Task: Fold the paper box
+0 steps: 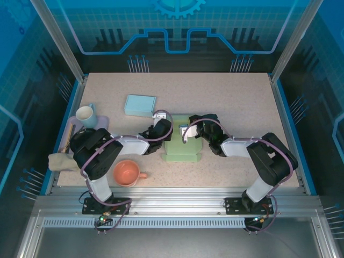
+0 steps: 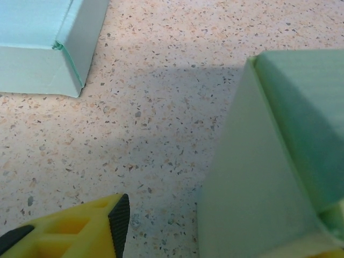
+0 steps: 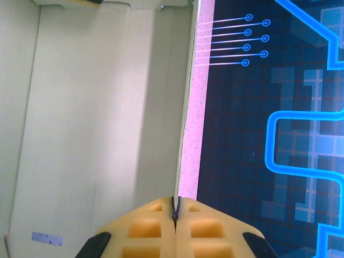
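Note:
The pale green paper box [image 1: 183,146] lies half-formed at the table's middle, between both arms. My right gripper [image 3: 176,207] is shut on the thin edge of one upright wall [image 3: 185,107], with the box's pale inside [image 3: 91,123] to its left; from above, the right gripper [image 1: 188,129] sits at the box's far end. My left gripper [image 2: 226,234] stands open beside the box's outer wall [image 2: 258,177]. Its yellow left finger [image 2: 86,231] hovers over bare table, apart from the wall. From above, the left gripper [image 1: 161,128] is at the box's far left corner.
A finished light blue box [image 1: 140,105] [image 2: 43,48] lies behind the left gripper. A white mug [image 1: 86,115], a beige cloth [image 1: 62,161] and an orange cup [image 1: 127,173] sit along the left side. Aluminium frame posts [image 1: 59,43] border the table.

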`<action>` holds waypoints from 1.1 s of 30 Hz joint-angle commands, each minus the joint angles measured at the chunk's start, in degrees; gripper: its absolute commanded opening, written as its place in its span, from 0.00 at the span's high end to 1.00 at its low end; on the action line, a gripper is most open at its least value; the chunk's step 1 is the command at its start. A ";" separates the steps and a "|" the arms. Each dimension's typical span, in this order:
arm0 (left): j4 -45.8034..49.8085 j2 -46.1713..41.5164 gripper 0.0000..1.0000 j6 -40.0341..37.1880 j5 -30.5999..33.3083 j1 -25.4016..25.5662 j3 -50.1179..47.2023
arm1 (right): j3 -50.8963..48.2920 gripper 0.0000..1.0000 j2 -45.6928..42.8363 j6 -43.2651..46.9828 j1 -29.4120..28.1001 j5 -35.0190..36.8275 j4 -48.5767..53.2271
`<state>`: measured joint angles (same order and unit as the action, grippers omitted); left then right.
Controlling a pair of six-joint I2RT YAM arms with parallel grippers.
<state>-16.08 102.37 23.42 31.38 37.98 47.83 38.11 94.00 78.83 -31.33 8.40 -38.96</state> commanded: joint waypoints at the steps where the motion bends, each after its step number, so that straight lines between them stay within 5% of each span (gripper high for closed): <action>1: -1.60 -0.91 0.49 -1.07 -1.26 -0.36 -0.51 | 0.33 1.00 0.78 -1.02 0.85 0.81 0.67; 2: -1.83 -0.68 0.52 -1.37 -1.30 -0.27 -0.10 | 0.23 1.00 0.60 -1.19 0.89 0.20 0.57; 6: -1.91 0.99 0.87 -3.48 1.28 0.75 1.79 | -0.04 0.96 -0.08 -1.92 0.72 -1.55 0.58; 9: -2.66 1.65 0.97 -3.97 2.28 1.13 2.18 | 0.00 0.95 -0.78 -2.18 0.79 -1.92 1.46; 25: -4.04 2.87 1.00 -5.59 6.83 1.18 0.73 | -1.26 0.73 -10.29 -10.10 3.11 -9.50 5.98; 33: -5.82 5.39 1.00 -10.03 8.00 0.96 2.69 | 1.16 0.66 -16.77 -28.91 5.85 -10.86 8.20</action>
<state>-21.02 105.56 16.49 37.10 39.22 48.82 37.43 79.66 62.00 -26.89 -1.58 -32.56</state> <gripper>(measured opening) 0.076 0.336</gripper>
